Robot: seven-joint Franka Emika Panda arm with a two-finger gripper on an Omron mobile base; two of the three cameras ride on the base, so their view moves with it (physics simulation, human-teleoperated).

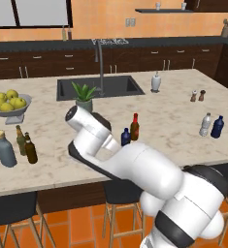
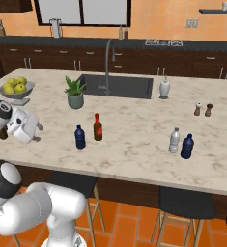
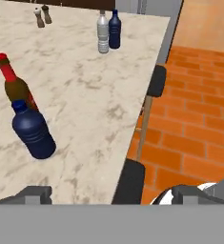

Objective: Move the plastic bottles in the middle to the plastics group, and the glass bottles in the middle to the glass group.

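Navy plastic bottle [image 3: 33, 133] stands nearest, red-capped glass bottle [image 3: 15, 88] at its 11 o'clock, both awaiting sorting. Gripper [image 3: 111, 193] hangs released, empty. Plastics group [image 3: 108, 31] waits at 1 o'clock.

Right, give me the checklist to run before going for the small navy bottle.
1. Fingers open and empty: ok.
2. Navy bottle upright: ok.
3. Red-capped brown bottle standing apart from it: ok, the right base view shows a gap.
4. Fingers lined up around the navy bottle: not ok, it stands off to one side in the hand view.
5. Clear bottle and dark blue bottle upright, free room beside them: ok.
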